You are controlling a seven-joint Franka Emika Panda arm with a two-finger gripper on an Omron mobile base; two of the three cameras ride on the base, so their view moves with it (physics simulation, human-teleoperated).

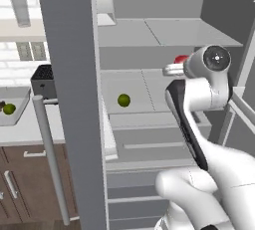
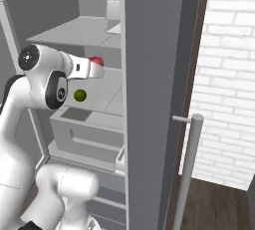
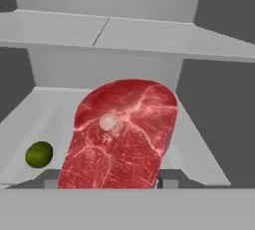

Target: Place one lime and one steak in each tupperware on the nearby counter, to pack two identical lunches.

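While the arm reaches into the open fridge, its end effector [image 3: 107, 186] is clamped on the red steak [image 3: 122, 134], which rises straight out from between the fingertips in the hand view and hides them; a small pale disc shows near the middle of the meat. From the left base view the steak [image 1: 181, 59] shows as a red spot just beyond the white wrist, above the middle fridge shelf [image 1: 149, 92], and from the right base view the same red spot [image 2: 96, 60] sits at the tip of the hand. One lime [image 1: 124, 100] lies loose on that shelf, toward its front edge and well apart from the end effector; in the hand view this lime [image 3: 39, 154] sits low and to the left of the held steak, not touching it. Past the fridge door [image 1: 74, 99], on the desk [image 1: 30, 129] at the left edge of the left base view, a grey tupperware [image 1: 15, 117] holds a second lime [image 1: 9, 108] with a dark lump just beside it, too small to tell apart clearly. A black toaster [image 1: 44, 80] stands behind the tray near the fridge door.
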